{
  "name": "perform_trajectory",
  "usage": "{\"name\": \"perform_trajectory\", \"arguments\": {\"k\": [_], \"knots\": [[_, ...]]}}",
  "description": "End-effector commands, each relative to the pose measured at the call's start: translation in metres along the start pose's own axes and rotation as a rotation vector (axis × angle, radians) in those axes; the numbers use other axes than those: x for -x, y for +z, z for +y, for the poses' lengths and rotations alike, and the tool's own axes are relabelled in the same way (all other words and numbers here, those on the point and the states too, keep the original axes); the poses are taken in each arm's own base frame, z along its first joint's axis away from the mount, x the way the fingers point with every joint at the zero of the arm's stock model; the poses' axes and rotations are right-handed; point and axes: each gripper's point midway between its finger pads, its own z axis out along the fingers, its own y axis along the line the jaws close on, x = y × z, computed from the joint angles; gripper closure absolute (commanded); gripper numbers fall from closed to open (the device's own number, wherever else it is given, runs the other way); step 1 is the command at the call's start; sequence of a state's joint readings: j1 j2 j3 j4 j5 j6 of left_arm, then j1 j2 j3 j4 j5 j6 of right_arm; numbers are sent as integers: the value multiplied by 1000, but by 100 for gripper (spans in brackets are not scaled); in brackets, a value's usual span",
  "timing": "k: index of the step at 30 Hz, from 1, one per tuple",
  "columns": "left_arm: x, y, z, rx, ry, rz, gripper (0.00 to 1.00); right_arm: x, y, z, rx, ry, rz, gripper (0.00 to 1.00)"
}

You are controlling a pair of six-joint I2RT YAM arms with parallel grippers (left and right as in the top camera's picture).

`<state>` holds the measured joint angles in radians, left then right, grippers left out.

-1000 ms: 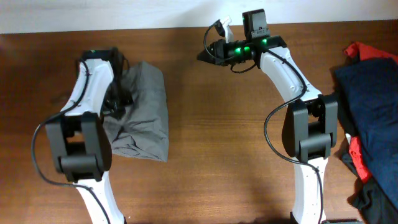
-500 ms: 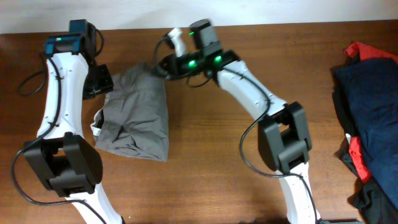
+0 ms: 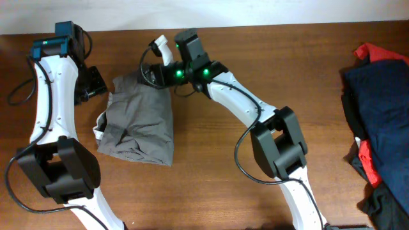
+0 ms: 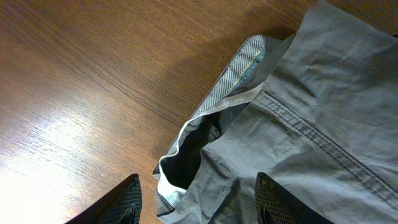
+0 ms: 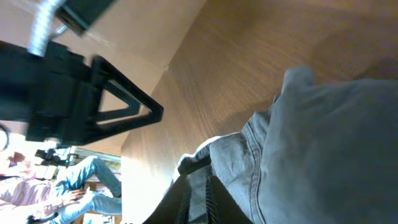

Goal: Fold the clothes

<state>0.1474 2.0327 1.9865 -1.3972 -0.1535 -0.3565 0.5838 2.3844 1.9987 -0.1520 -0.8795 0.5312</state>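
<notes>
Waistband label (image 4: 251, 63) illegible. Left pincer (image 4: 200, 206) spread, empty above the clothes (image 3: 142, 121); right pincer (image 5: 198, 191) pinches their far edge.

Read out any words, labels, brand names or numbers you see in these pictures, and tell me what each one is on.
No text can be read in any view.
Pale waistband lining of the grey garment: faint teal marks, too small and blurred to read.
Nothing else in view shows lettering.
</notes>
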Motion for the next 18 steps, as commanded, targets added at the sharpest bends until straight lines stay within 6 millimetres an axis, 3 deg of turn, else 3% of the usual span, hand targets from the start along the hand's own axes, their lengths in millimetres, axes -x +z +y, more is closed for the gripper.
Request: {"name": "perform_trajectory", "arguments": {"k": [1,5,9,14,18], "knots": [[2,-2,-2,-12,-12,-11,41,-21,24,-16,-2,42,34,83],[2,-3,-2,-13,-12,-12,41,-36,36,-43,-15,99,49,80],[2,-3,-3,-14,-12,-12,40,-43,33,-79,-56,170,47,76],[0,-3,-9,-51,-11,2,40,-33,2,-142,-193,249,-26,75],[-1,-3,-12,-65,-11,7,40,-19,-30,-169,-232,249,-71,75]]}}
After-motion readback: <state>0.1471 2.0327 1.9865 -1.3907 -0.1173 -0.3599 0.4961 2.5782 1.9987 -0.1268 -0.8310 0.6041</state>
